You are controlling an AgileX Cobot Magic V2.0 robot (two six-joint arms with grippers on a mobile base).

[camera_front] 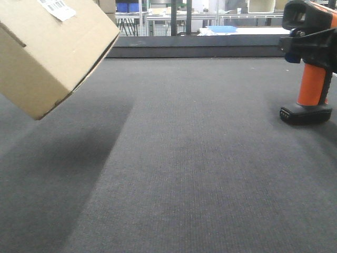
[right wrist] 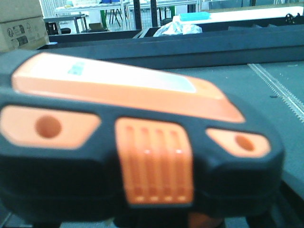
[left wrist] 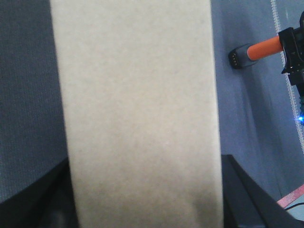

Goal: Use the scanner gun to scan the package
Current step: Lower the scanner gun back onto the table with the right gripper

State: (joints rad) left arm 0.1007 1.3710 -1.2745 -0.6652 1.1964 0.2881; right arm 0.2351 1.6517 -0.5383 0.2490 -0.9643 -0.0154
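The box is held by the left pincer. Its two dark fingers sit tight against the box, one on each side. The plain tan face fills most of the left wrist view. The box is up in the air at the left of the bench. It is tipped over, with one corner pointing down. It does not touch the bench, and a big dark shadow lies under it. A small white label with black lines is on its top face.

The right pincer is closed around the scanner, just under its black head. The scanner stands up straight at the right of the bench, well away from the box. Its orange stem points down. Its flat black foot is low at the bench, but I cannot tell if it touches.

A dark raised edge runs along the far side of the bench. Behind it are shelves and something blue.
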